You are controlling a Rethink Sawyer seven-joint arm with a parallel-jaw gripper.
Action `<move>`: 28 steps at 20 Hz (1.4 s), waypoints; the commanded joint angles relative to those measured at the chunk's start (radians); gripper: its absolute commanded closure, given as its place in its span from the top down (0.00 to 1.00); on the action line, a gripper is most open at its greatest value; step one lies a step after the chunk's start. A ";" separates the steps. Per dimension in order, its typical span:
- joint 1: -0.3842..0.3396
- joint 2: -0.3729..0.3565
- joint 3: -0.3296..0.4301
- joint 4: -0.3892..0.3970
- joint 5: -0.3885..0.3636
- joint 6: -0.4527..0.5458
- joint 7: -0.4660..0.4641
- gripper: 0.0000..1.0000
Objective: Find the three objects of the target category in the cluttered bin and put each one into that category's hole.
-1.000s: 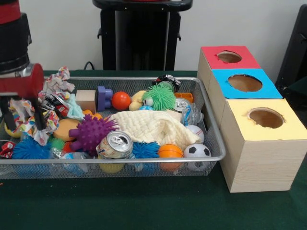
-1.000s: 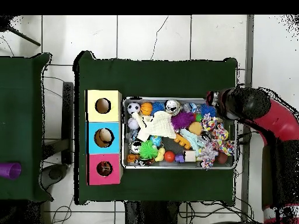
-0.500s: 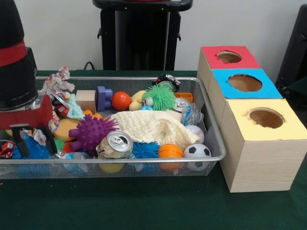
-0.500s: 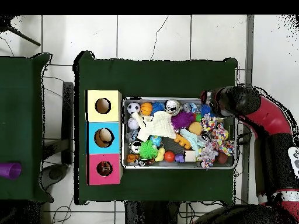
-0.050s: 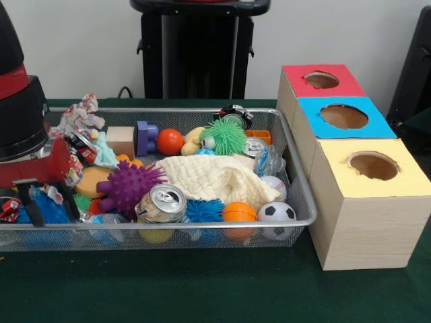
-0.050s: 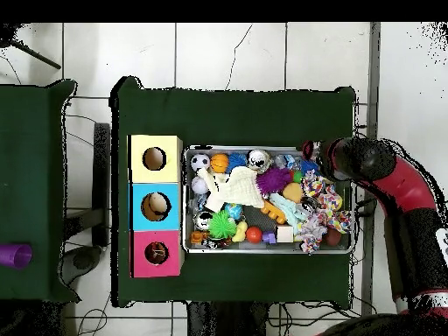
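**A:** Where are you working, and how is your gripper (image 5: 47,202) standing?

**B:** I'm hanging low at the lower left of the front view, inside the bin (image 5: 202,225). My two black fingers are standing apart and are not closed on anything. They are straddling the blue spiky ball (image 5: 39,212), with a scrap of crumpled paper (image 5: 52,194) lying just beside it.

**A:** Is that ball the target?

**B:** I'm not being told the category, so I'm only judging it a likely pick. The purple spiky ball (image 5: 128,185) and a green one (image 5: 223,136) would be making the three.

**A:** How are you expecting it to handle?

**B:** I'm expecting it to be light, soft and springy, with rubbery strands that give under pressure. I'm aiming to close across its middle, deep enough to catch the core and not just the strands. The paper may be coming up with it.

**A:** And room to move?

**B:** The bin's wire wall is running close at the left and along the bottom edge, so I'm planning to lift straight up first. The three holes sit at the far right, the yellow box (image 5: 377,195) nearest the bottom. The crushed can (image 5: 161,202) and the cream cloth (image 5: 215,176) are lying between, so I'm planning to carry high above them.
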 commanded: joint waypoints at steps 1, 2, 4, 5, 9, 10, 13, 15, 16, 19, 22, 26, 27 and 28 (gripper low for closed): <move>-0.031 0.041 0.042 0.239 -0.095 -0.159 -0.036 1.00; -0.031 0.032 0.037 0.258 -0.096 -0.177 -0.016 1.00; -0.025 0.014 0.024 0.290 -0.094 -0.208 0.021 1.00; -0.021 0.006 0.017 0.305 -0.090 -0.222 0.038 1.00; -0.001 -0.040 -0.018 0.369 -0.074 -0.281 0.108 1.00; 0.005 -0.056 -0.029 0.388 -0.071 -0.300 0.127 1.00; 0.026 -0.095 -0.065 0.443 -0.053 -0.338 0.177 1.00; 0.040 -0.114 -0.084 0.472 -0.040 -0.360 0.201 1.00; 0.047 -0.121 -0.093 0.484 -0.036 -0.373 0.214 1.00; 0.064 -0.143 -0.115 0.530 -0.018 -0.419 0.250 1.00; 0.085 -0.161 -0.138 0.574 0.006 -0.471 0.294 1.00; 0.122 -0.201 -0.176 0.628 0.033 -0.528 0.344 1.00; 0.130 -0.215 -0.185 0.643 0.042 -0.532 0.351 1.00; 0.136 -0.227 -0.192 0.657 0.052 -0.536 0.356 1.00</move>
